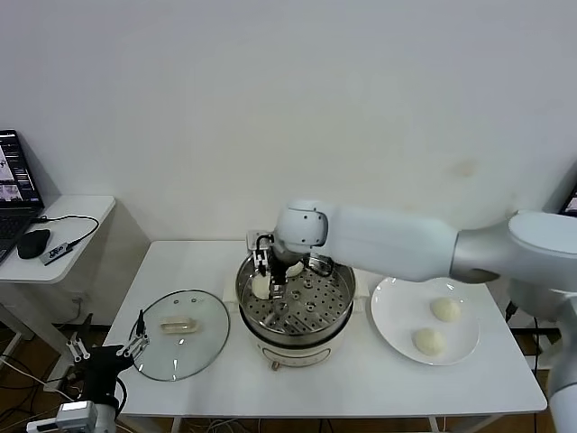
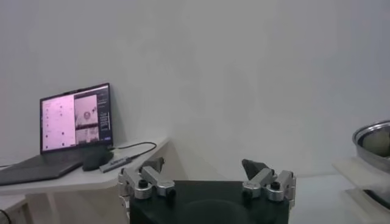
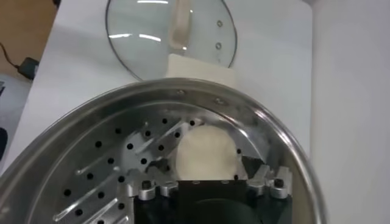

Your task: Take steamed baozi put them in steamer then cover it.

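Your right gripper (image 1: 270, 268) sits inside the steamer (image 1: 335, 311), fingers spread either side of a bun (image 3: 205, 153) on the perforated tray. Left gripper (image 2: 206, 176), released, hangs beside the white table (image 1: 361, 383). Lid (image 1: 180, 336) lies flat left; plate (image 1: 389, 317) right; plain white wall (image 1: 288, 108) behind.

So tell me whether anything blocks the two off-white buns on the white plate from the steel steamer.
Nothing visible does: the off-white buns lie beside the open steel steamer, the right gripper and two buns inside it.
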`<action>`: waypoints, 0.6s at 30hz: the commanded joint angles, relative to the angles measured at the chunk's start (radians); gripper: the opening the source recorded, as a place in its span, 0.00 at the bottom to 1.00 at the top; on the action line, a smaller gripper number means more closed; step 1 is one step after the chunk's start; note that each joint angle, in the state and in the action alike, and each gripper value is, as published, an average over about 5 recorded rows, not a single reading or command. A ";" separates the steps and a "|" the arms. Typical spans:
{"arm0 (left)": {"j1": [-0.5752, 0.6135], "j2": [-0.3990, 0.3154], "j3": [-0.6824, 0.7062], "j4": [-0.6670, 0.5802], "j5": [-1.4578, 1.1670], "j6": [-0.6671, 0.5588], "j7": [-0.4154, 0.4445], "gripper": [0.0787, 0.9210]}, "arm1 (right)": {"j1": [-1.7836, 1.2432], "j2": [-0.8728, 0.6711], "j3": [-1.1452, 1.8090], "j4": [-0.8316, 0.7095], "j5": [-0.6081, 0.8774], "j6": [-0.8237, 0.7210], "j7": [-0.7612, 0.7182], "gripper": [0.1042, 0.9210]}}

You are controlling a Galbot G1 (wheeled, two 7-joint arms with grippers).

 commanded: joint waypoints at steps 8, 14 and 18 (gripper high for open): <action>-0.006 0.010 0.018 -0.003 0.003 0.002 0.002 0.88 | 0.227 -0.519 -0.061 0.320 -0.159 0.217 -0.304 0.88; -0.005 0.015 0.027 0.004 0.005 0.001 0.004 0.88 | 0.207 -0.771 -0.087 0.389 -0.316 0.318 -0.353 0.88; -0.005 0.011 0.034 0.004 0.008 0.001 0.004 0.88 | 0.143 -0.860 -0.089 0.405 -0.411 0.347 -0.346 0.88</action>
